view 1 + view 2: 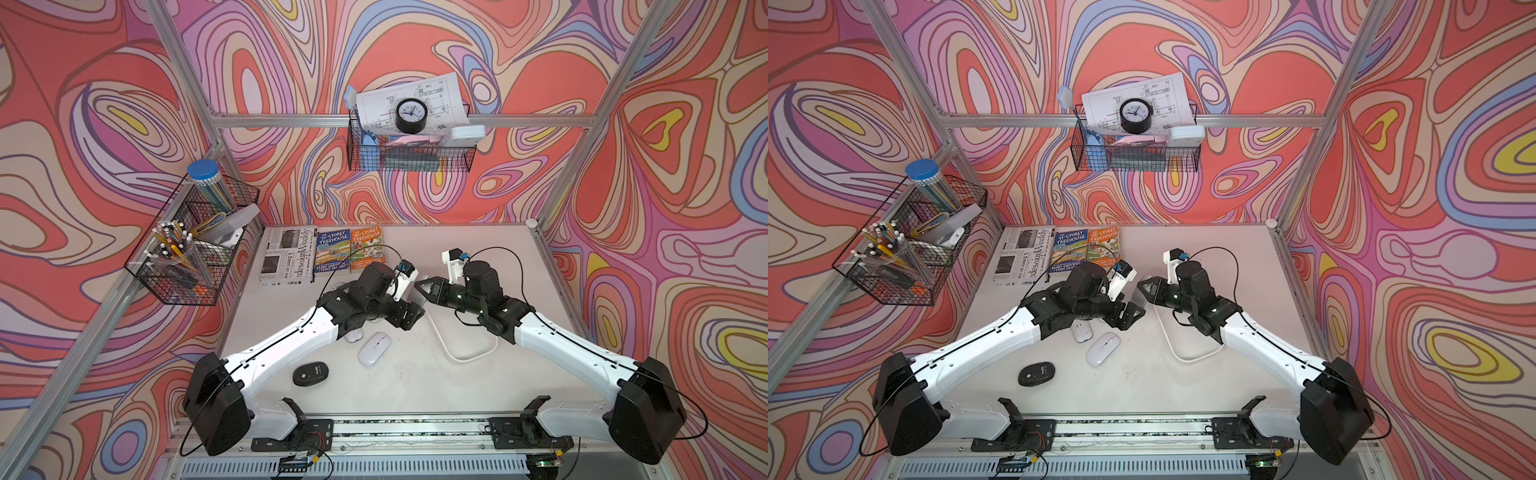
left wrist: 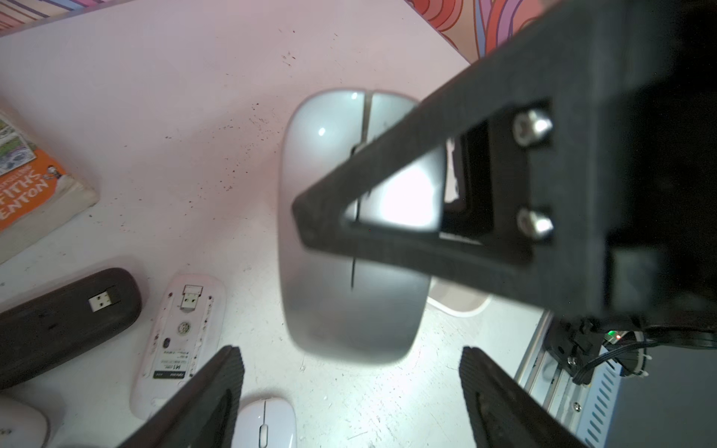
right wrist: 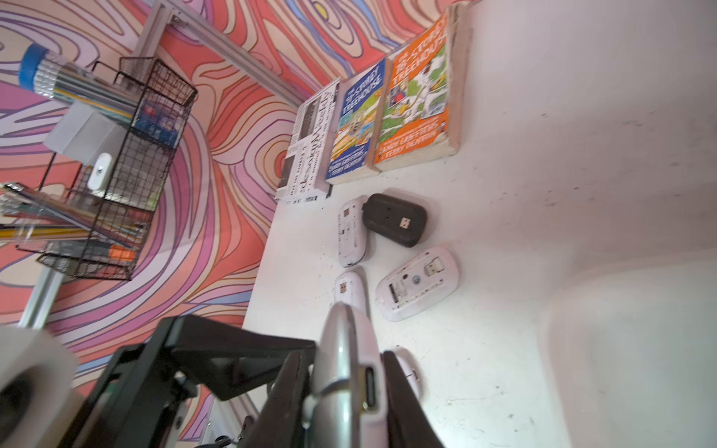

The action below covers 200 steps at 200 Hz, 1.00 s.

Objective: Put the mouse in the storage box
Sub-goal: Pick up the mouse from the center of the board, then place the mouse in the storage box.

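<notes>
R gripper (image 3: 343, 358) is clamped on the mouse (image 3: 341, 374). The mouse is silver and held on edge. One finger (image 3: 287, 395) sits flat on its top shell, the other on the white underside, w/ the charge port facing the R wrist cam. The mouse is off the table, mid-desk btw the two arms.

L gripper (image 2: 351, 353) stands wide. Its fingers (image 2: 209, 388) are either side of the mouse's end w/ a clear gap each side, not touching. In the L wrist view an R finger lies across the mouse's top.

Box (image 1: 463, 343) is a white tray w/ rounded corners, flat on the table. It's partly hidden under the R arm in both top views; its left and near rims show. The mouse hangs just beside the rim and is not in the box. Can't tell if it overlaps the rim.

A white mouse (image 1: 375, 349) and a black mouse (image 1: 311, 373) lie top up nearer the arm bases. A 2nd white one (image 1: 354, 336) is half under the L arm. The R wrist view shows more mice, underside up, near the books (image 1: 330, 253). These are a black one w/ dongle (image 3: 395, 225) and three white. The mag (image 1: 288, 259) lies beside the books at the table's far edge.
</notes>
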### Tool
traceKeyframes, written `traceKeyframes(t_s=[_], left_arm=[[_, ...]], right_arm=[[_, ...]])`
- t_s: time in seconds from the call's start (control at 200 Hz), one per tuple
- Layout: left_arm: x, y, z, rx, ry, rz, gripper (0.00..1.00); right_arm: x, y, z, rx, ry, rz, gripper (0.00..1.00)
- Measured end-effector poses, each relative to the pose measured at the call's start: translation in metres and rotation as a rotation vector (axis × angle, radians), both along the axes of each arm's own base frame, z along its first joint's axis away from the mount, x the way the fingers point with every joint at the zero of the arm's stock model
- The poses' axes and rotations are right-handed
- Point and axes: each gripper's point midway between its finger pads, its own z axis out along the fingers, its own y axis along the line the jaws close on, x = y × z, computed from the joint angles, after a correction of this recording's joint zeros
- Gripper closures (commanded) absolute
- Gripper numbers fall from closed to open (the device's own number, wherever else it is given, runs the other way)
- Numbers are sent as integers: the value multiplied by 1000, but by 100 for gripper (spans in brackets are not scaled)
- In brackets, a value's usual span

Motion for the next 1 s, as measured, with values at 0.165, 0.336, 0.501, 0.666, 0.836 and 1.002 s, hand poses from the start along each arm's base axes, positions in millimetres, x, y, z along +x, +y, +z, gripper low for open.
traceKeyframes(t_s=[0.165,0.336,0.501,0.666,0.836,1.002], left_arm=[[0,29,16,22,-62,102,11],[4,54,20,48,-76,213,9],[4,72,3,90,-43,284,9],[4,81,-12,113,-9,325,10],[3,85,-23,120,15,343,10],[5,92,-40,145,54,371,10]], right_arm=[[28,-59,-29,-52,38,-171,81],[29,-86,-71,-126,110,-258,80],[37,-95,-105,-177,150,-320,80],[53,-102,-127,-210,153,-376,80],[74,-116,-142,-228,148,-438,80],[105,-130,-145,-217,132,-495,79]])
